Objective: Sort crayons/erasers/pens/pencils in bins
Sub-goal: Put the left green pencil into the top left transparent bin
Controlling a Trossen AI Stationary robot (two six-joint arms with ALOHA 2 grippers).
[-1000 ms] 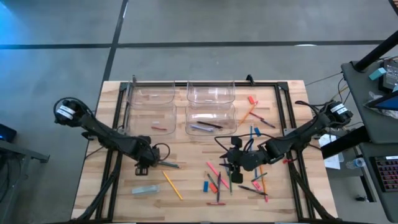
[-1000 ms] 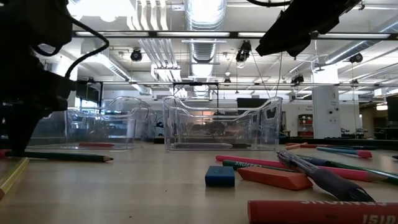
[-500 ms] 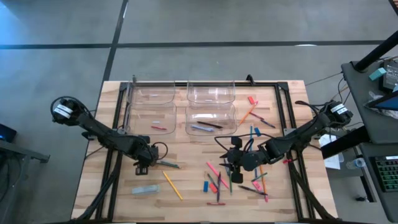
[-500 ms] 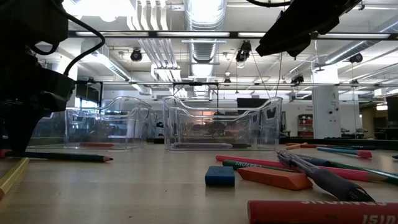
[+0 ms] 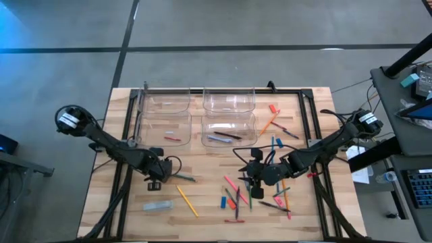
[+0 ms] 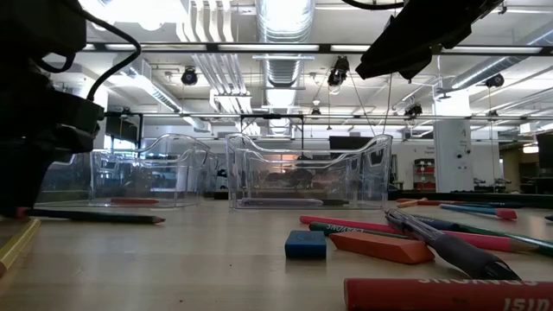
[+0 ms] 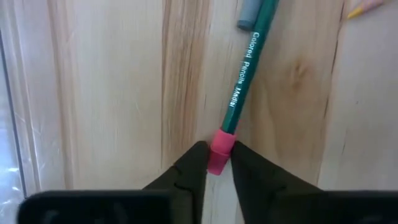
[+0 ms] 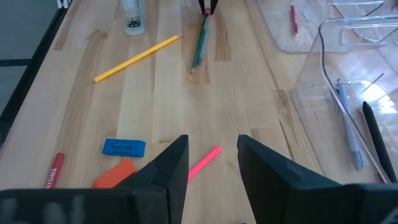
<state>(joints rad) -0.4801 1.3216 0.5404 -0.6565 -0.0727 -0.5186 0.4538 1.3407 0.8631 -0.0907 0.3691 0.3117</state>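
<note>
Left tool (image 7: 212, 163) is pinched on the pink eraser end of a green pencil (image 7: 245, 74) that lies flat on the worktop (image 5: 202, 216), not yet lifted, on my left side in front of the bins (image 5: 197, 116). Right tool (image 8: 212, 163) hangs with its jaws apart and empty above the main scatter on the right.

I judge the sort barely begun. From above, the near right bin (image 5: 228, 130) holds a dark pen (image 5: 228, 136) and a blue-grey one, the near left bin (image 5: 164, 128) holds one short red stick, probably a crayon, and the two far bins look empty, though clear plastic makes that hard to confirm.

Most of the work is left: a yellow pencil (image 5: 187, 200) and a pale block on the left, then a tangled heap of pink, blue, orange and dark sticks with a blue eraser (image 8: 124, 147) under the right arm, plus a few strays near the right edge. Those sticks cross one another, so clean single picks there could be awkward.
</note>
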